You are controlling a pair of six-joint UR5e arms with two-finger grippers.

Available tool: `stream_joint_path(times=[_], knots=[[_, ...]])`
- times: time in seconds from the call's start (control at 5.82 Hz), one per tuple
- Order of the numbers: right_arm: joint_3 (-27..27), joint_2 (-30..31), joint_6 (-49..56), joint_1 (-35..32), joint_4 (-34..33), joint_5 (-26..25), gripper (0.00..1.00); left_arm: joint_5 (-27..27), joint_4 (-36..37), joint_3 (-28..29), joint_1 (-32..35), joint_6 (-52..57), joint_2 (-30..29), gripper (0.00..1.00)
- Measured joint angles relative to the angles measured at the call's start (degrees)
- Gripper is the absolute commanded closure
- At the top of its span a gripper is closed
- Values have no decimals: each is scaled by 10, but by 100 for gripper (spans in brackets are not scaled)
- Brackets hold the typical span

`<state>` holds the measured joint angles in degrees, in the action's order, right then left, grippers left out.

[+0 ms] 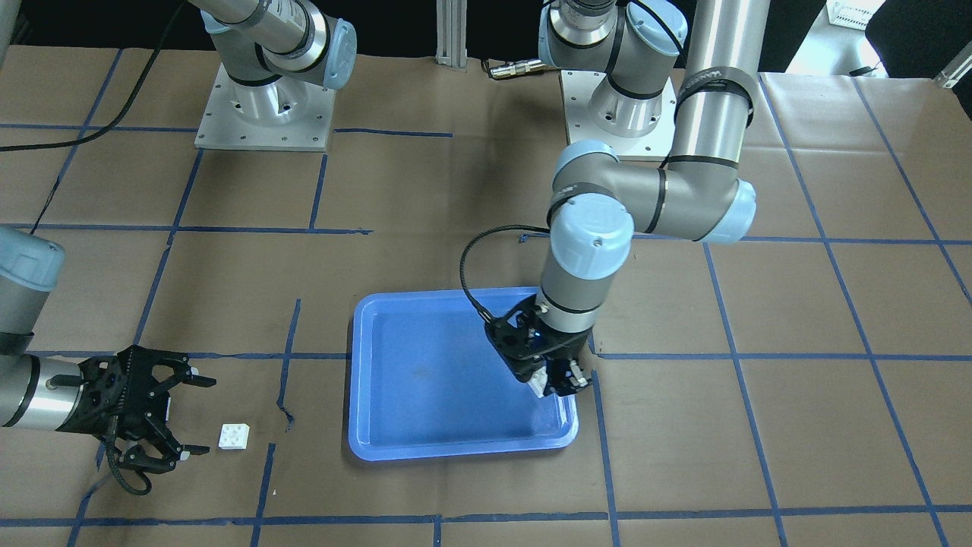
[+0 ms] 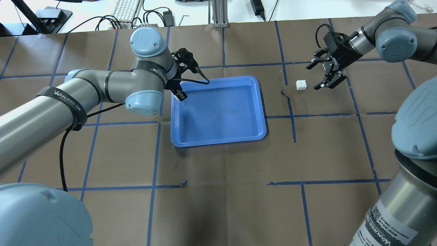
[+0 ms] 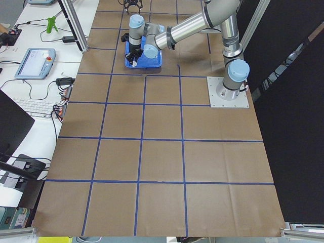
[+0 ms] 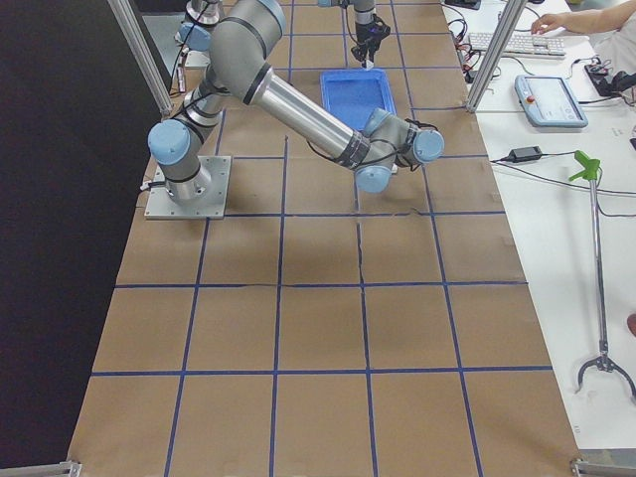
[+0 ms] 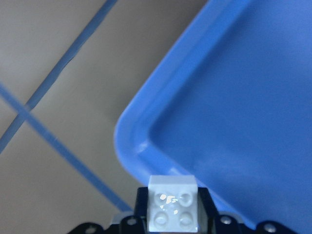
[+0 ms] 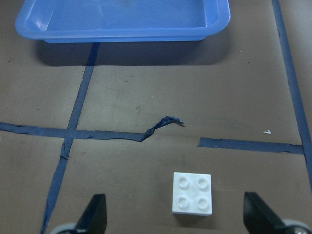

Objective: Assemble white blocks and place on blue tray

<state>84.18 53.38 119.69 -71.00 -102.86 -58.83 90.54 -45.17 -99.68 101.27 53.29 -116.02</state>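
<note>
White plastic is our concern here: two small square bricks, each with four round studs, smooth and light. The held white block is clamped between the fingers of our left gripper. It hangs over the corner of the blue tray that points to the table's far edge and left end. The loose white block lies flat and studs up on the brown paper beside the tray. It sits toward the table's right end, near the far edge. Our right gripper hangs low with its jaws spread wide; the brick is just ahead of its fingertips and untouched.

We judge that letting go now would drop a lone brick onto the tray's rim, where it could bounce out, and nothing has been joined yet. On the right, a brick this light may skid on the paper if one finger reaches it first, and it would then end up turned or pushed away. When we press the two together, studs that are not squarely lined up could twist the clamped brick in its grip.
</note>
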Motion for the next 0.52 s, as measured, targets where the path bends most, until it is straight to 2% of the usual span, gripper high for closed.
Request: stream_joint_path(times=[0.17, 0.52], knots=[[13, -9, 3, 0, -27, 0, 0, -1, 0, -2, 31, 68, -4, 100], [24, -22, 1, 0, -51, 0, 0, -4, 3, -6, 55, 117, -17, 100]])
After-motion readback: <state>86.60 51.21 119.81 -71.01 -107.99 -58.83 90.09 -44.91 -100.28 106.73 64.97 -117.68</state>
